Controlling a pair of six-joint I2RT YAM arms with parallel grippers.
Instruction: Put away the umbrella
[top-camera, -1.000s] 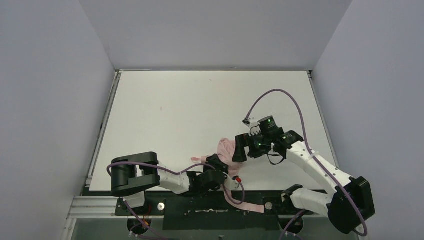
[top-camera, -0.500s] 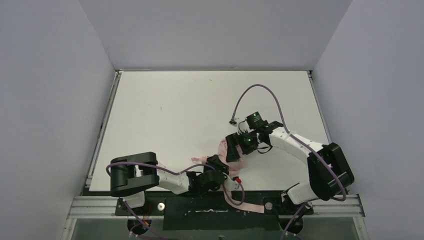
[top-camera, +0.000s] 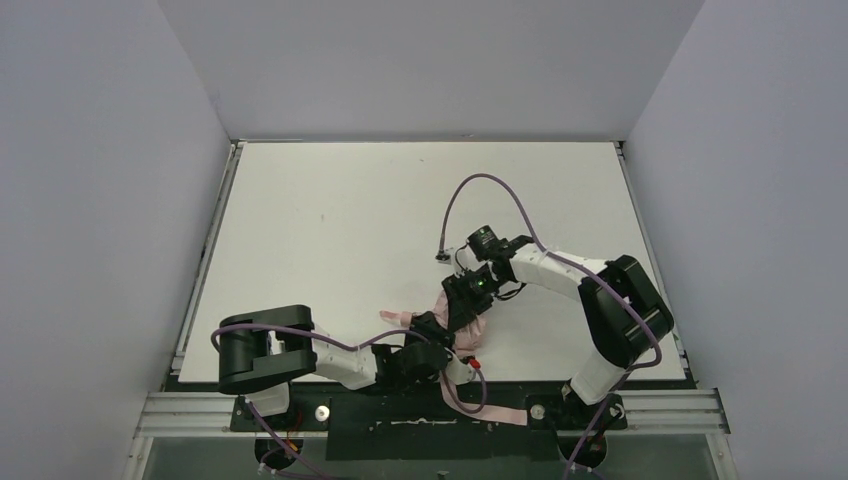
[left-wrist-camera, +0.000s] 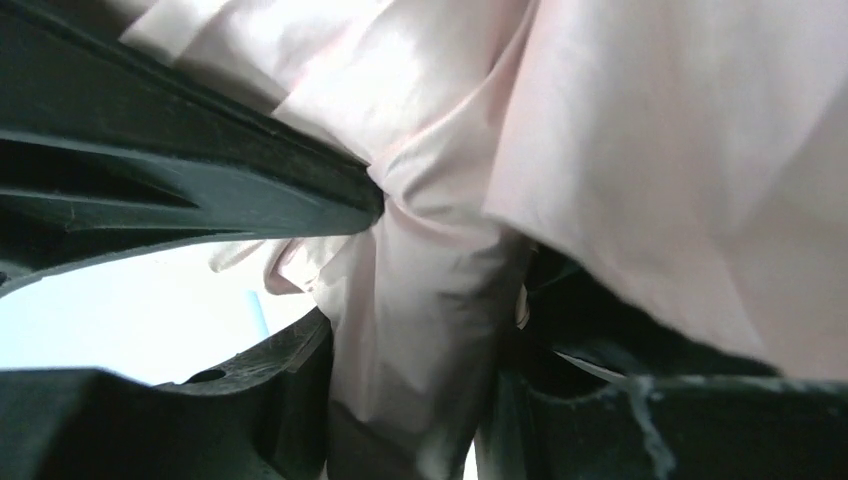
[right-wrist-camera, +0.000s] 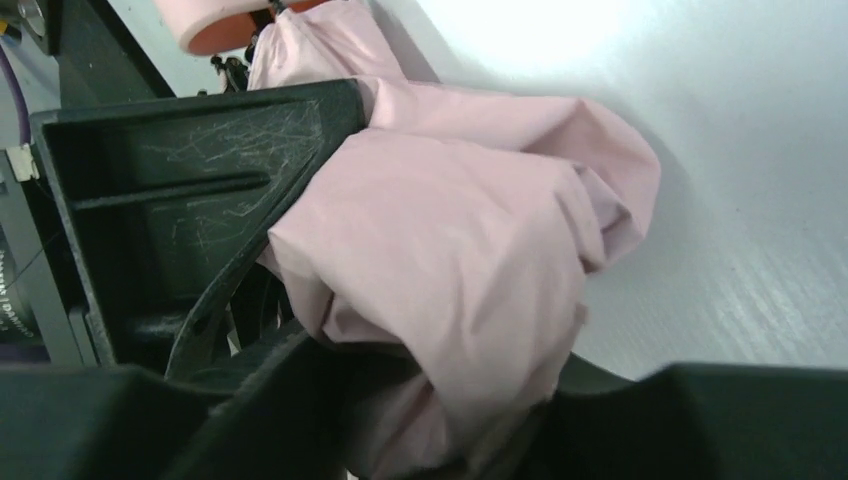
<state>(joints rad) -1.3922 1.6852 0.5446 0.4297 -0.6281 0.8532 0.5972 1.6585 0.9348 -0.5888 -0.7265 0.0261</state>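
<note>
The umbrella (top-camera: 468, 326) lies on the white bench (top-camera: 330, 220), close to the near edge and a little right of the middle. It is folded, but the pale pink cloth is loose and bunched. From above, its long axis goes about from far to near. The cloth end points away from the arm bases, and the small pale part (top-camera: 463, 368) with a red spot beside it belongs to the left gripper. A little tip of pink cloth (top-camera: 393, 317) sticks out to the left.

The left gripper (top-camera: 432, 342) comes in low from the left and meets the umbrella on its near part. In the left wrist view its dark fingers (left-wrist-camera: 200, 170) are pressed into the cloth from both sides, so they are closed on the umbrella.

The right gripper (top-camera: 462, 304) reaches from the right and sits on the far part of the bundle, just beside the left one. In the right wrist view one scratched black finger (right-wrist-camera: 180, 180) touches the cloth, which bulges out past it. Dark fingers also show along the bottom, and this gripper is closing on the cloth.

A pale pink strip (top-camera: 498, 412) lies on the dark rail (top-camera: 400, 425) in front of the bench. I cannot tell if it joins the umbrella.
</note>
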